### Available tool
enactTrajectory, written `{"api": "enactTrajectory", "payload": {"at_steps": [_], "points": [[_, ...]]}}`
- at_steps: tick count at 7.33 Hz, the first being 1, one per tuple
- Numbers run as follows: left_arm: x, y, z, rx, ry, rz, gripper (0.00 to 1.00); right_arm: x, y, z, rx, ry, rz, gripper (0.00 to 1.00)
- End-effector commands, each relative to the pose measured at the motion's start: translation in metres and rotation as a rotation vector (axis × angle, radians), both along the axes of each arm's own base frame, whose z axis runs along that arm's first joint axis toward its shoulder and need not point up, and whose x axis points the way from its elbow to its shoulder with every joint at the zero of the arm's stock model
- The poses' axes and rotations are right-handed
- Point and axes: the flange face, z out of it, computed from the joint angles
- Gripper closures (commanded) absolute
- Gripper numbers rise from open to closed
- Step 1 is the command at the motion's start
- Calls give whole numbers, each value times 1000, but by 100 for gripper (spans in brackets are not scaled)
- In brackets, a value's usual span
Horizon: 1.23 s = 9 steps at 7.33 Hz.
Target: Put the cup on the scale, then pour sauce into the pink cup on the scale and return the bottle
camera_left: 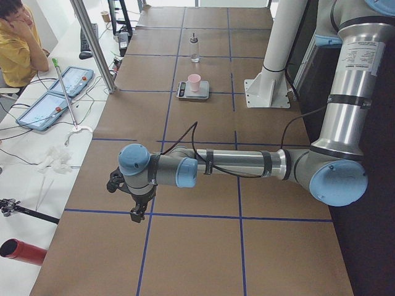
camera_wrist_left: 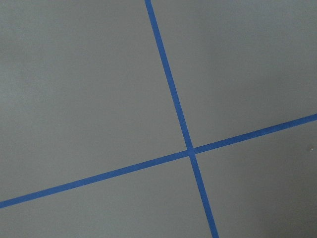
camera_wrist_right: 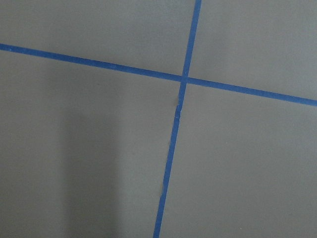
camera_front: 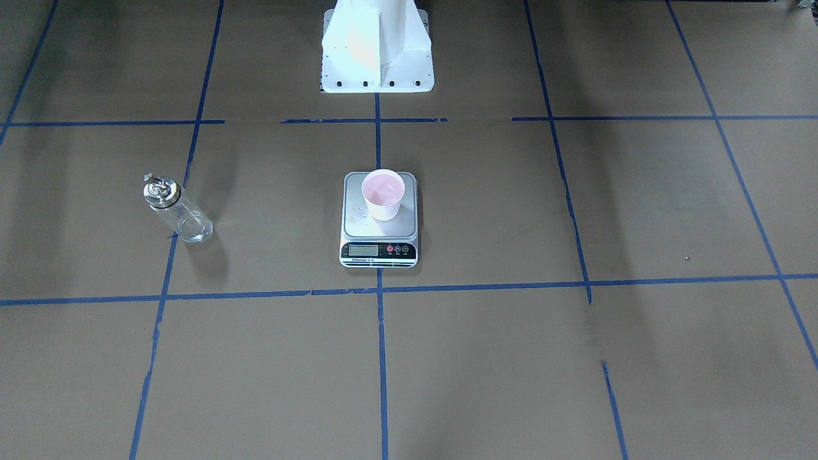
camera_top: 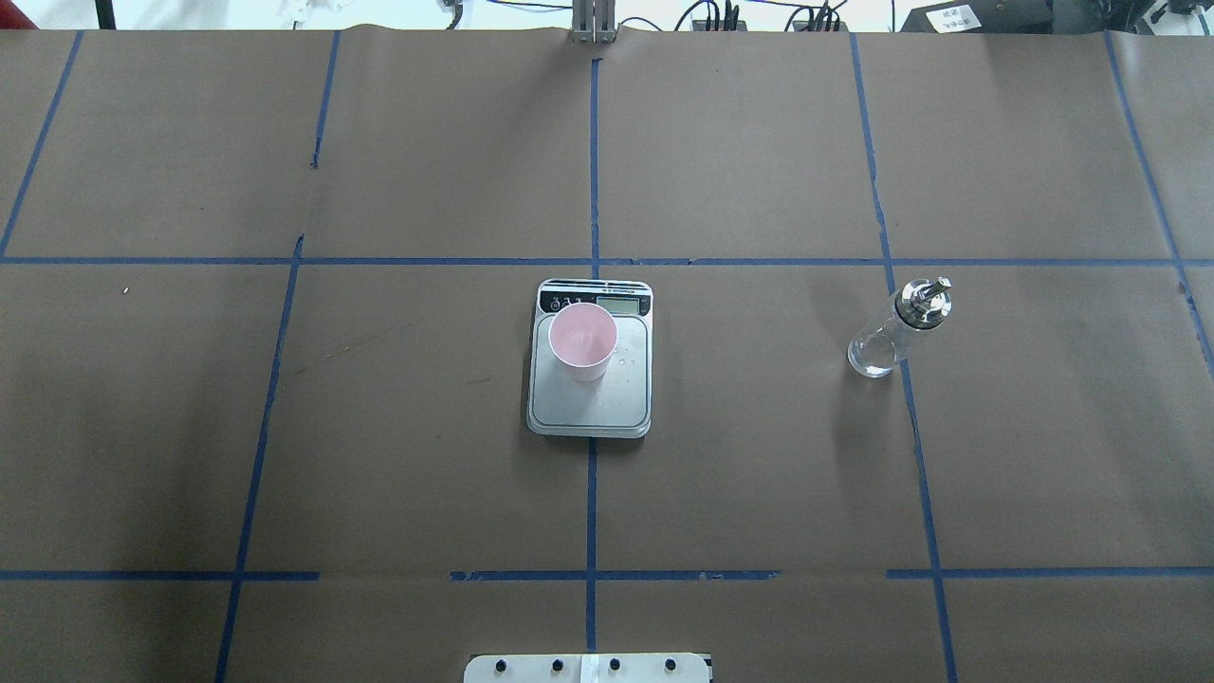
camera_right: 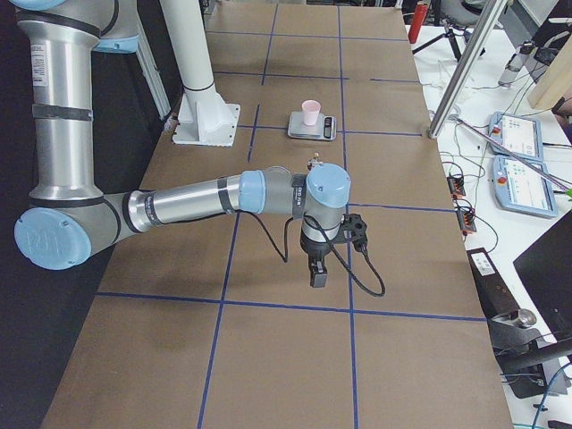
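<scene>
The pale pink cup (camera_front: 383,194) stands upright on the silver plate of the scale (camera_front: 358,223) at the table's middle; both also show in the overhead view, the cup (camera_top: 582,341) and the scale (camera_top: 607,408). The clear glass bottle (camera_top: 896,325) (camera_front: 176,209) with its silver pourer cap stands upright on the table, apart from the scale; its clear sauce is barely visible. My left gripper (camera_left: 137,213) shows only in the exterior left view, far from the scale; I cannot tell its state. My right gripper (camera_right: 317,277) shows only in the exterior right view, also far away; I cannot tell its state.
The table is brown paper with a grid of blue tape lines (camera_top: 593,261). The white robot base (camera_front: 377,51) stands behind the scale. Both wrist views show only paper and tape crossings. An operator (camera_left: 18,43) sits beside the table's far corner.
</scene>
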Motion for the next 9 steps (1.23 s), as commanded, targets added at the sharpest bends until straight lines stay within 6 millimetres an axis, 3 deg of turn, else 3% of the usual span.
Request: {"api": "enactTrajectory", "payload": {"at_steps": [1, 4, 6, 7, 8, 9], "points": [[1, 12, -19, -92, -10, 5, 0, -3, -12, -12, 27, 4, -10, 0], [-1, 17, -10, -138, -16, 1, 0, -3, -8, -11, 27, -5, -15, 0], [0, 15, -35, -92, -13, -1, 0, -3, -7, -13, 28, -5, -15, 0], [2, 19, -30, -103, -7, 0, 0, -4, -7, -12, 28, -4, -17, 0], [4, 28, -5, -140, -4, 5, 0, -3, -6, -11, 27, -5, -15, 0], [4, 28, -3, -137, -3, 5, 0, -4, -7, -12, 26, -2, -11, 0]]}}
